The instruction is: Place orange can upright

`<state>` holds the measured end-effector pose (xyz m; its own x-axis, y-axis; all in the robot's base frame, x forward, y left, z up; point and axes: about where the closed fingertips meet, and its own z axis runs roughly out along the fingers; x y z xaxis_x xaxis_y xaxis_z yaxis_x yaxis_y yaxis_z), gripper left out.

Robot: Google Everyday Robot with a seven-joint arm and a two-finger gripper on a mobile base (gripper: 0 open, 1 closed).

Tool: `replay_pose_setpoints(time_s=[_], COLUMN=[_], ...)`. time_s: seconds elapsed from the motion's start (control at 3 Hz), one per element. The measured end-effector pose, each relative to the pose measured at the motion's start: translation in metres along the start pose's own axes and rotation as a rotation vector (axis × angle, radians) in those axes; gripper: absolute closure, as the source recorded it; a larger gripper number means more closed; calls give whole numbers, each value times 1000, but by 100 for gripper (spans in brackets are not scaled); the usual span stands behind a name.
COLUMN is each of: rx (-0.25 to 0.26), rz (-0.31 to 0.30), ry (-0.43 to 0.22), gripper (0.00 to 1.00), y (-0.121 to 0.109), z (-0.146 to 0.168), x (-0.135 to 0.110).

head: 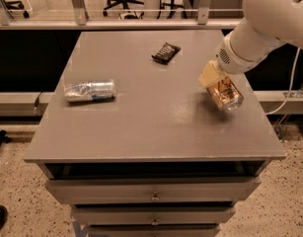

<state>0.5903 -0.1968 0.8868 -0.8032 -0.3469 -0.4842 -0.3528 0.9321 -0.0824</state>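
**Operator:** Entry check. Where is the tool, and what does it have?

**Recorder:** Your tool hangs at the end of the white rounded arm, over the right part of the grey flat-topped surface and near its right edge. It is closed on the orange can, a shiny copper-toned metal drink can with a silver rim. A cream part of the tool sits against the can's upper left side. The far side of the grip is hidden.

**Operator:** How does the can lie?

**Recorder:** Tilted, not upright. Its long axis runs from the tool down and to the right, toward the camera, with a silver end lowest. The can's body sits just below and left of the wrist. I cannot tell whether the low rim touches the surface.

**Operator:** What does the next move turn on?

**Recorder:** My judgement is that it turns on that axis. You need to swing it to vertical, silver end squarely down, before you lower and let go. You have only this one arm. The right edge is close, so a can released while leaning could roll off.

**Operator:** Anything in the way?

**Recorder:** No. The silver-and-blue metal can lies on its side at the left, well apart. The small dark flat packet lies toward the far side, also well apart.
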Motion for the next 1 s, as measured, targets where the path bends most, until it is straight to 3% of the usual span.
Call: replay_pose_setpoints(time_s=[0.67,1.0], rx=[-137,-149], rz=[-147,-229], ry=[-341,-385], gripper=[100,100], y=[-11,-9], z=[-26,-33], x=[-72,-77])
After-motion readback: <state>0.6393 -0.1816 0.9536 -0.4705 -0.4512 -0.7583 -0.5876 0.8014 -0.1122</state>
